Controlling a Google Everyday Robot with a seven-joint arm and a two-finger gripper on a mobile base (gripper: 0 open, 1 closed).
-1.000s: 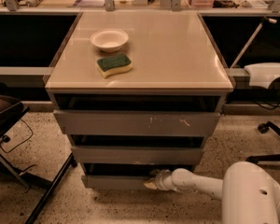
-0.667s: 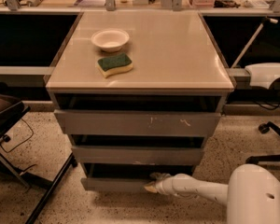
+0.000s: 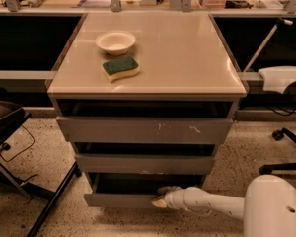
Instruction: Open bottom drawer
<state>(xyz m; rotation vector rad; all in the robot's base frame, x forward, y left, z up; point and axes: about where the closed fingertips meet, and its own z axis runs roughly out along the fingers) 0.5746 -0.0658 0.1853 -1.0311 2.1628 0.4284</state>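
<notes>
The bottom drawer [image 3: 118, 199] is the lowest and narrowest of three flat grey fronts on the cabinet, near the floor. It stands pulled out a little, with a dark gap above its front. My gripper [image 3: 160, 196] is at the right part of that front's top edge, at the end of my white arm [image 3: 212, 204] that reaches in from the lower right. The gripper's tip touches or hooks the drawer front.
The top drawer [image 3: 143, 130] with white scratches and the middle drawer [image 3: 143, 164] sit slightly out above. A white bowl [image 3: 115, 42] and a green-and-yellow sponge [image 3: 120, 68] lie on the cabinet top. A chair frame [image 3: 19, 181] stands left; an office chair base [image 3: 283, 152] right.
The gripper has stayed at the bottom drawer's top edge while the arm shifted slightly right and down. The bottom drawer front looks a little further out.
</notes>
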